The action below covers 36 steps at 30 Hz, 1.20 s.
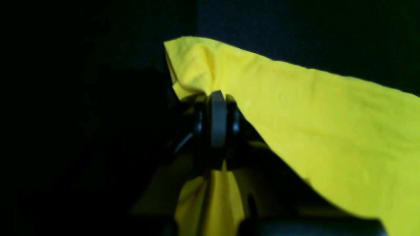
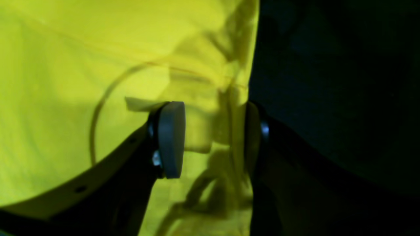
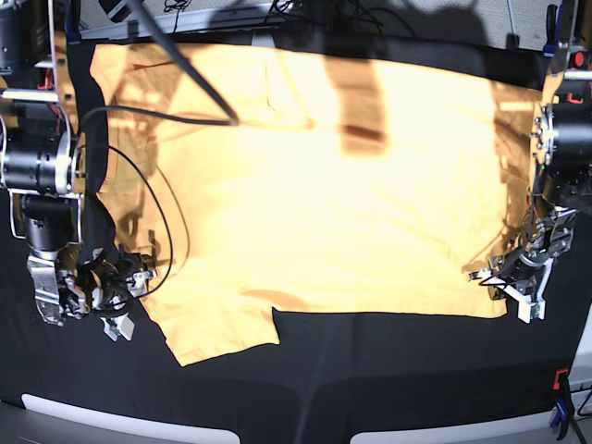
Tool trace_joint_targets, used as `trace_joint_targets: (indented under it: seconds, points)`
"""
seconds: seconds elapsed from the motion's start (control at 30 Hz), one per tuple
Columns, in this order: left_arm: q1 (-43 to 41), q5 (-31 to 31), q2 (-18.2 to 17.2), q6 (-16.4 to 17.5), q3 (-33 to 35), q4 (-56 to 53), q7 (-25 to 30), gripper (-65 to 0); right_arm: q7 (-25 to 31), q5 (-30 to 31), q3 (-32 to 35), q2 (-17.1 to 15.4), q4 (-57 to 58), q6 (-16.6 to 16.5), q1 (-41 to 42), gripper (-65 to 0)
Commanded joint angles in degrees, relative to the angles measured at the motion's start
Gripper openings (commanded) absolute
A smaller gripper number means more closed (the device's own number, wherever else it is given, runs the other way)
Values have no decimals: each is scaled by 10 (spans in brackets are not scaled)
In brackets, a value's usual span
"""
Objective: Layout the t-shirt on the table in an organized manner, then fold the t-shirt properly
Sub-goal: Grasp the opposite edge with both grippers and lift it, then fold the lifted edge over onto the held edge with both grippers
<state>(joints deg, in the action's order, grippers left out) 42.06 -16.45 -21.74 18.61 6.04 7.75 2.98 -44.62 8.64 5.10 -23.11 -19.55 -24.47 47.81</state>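
Left gripper [image 1: 218, 98]: jaws clamped tight on a pinch of t-shirt [image 1: 315, 118] edge, cloth bunched at the tips and hanging off them. You can see why it's held there: that's the hem-side corner, and pinning it keeps the far end of the shirt taut and square while the other side gets sorted.

Right gripper [image 2: 213, 137]: jaws apart, one pad [image 2: 172, 139] over the cloth, the other at the shirt's edge with black table beside it. A fold of t-shirt [image 2: 82, 65] sits in the gap, near a curved shadow, likely a cable's. Nothing is pinched there as far as the wrist view shows; I'd call it straddling the edge, not gripping.

Base view: t-shirt [image 3: 305, 203] is spread mostly flat across the table [image 3: 370, 379], long axis running side to side. Left gripper [image 3: 518, 287] is at the shirt's near corner on that view's right; right gripper [image 3: 111, 296] is at the opposite edge, by the sleeve that sticks out toward the front. Cables cross the cloth near the right arm.

My read: layout is nearly done, folding not started. The front sleeve lies mostly flat, but that edge needs a grab and a pull outward before you fold. Watch the cables snagging the cloth.
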Motion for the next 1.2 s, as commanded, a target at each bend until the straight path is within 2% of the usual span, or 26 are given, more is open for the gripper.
trace_joint_targets:
  seconds: [0.0, 0.13, 0.17, 0.37, 0.43, 0.5, 0.53, 0.77, 0.83, 0.9, 1.0, 1.07, 1.17]
  points:
    - [16, 0, -5, 2, 0, 6, 0, -650, 5, 0, -2, -5, -8, -2, 21, -450]
    - [16, -1, -5, 2, 0, 6, 1, -650, 21, -1, -2, -5, -8, -2, 21, -625]
    - [16, -1, -5, 2, 0, 6, 5, -650, 24, -4, -2, -5, -8, -2, 21, -650]
    - [16, -1, -8, 3, 0, 6, 30, -650, 49, -40, -2, -8, -13, -4, 6, -650]
    - [14, -1, -11, 3, 0, 11, 28, -650, 59, -40, -2, -11, -30, -22, -7, -650]
    - [8, -2, -15, 5, 0, 26, 26, -650, 70, -40, -2, -16, -62, -58, -26, -650]
    - [0, -3, -18, 5, 0, 40, 25, -650, 69, -37, -2, -19, -83, -59, -38, -650]
    - [-107, -49, -50, 2, 0, 244, -36, -650, 46, -35, -3, -34, -272, -40, -143, -650]
    - [-138, -49, -61, -17, -2, 301, -49, -650, 46, -35, -3, -36, -322, -24, -175, -650]
    - [-166, -49, -69, -38, -17, 346, -61, -650, 44, -35, -7, -37, -371, -14, -207, -650]
    - [-204, -50, -72, -38, -70, 398, -78, -650, 36, -35, -32, -37, -443, -10, -254, -650]
    - [-228, -73, -72, -30, -108, 429, -88, -650, 29, -35, -57, -37, -489, -10, -284, -650]
    - [-261, -83, -72, 11, -147, 468, -104, -650, 16, -35, -104, -37, -556, -10, -328, -650]
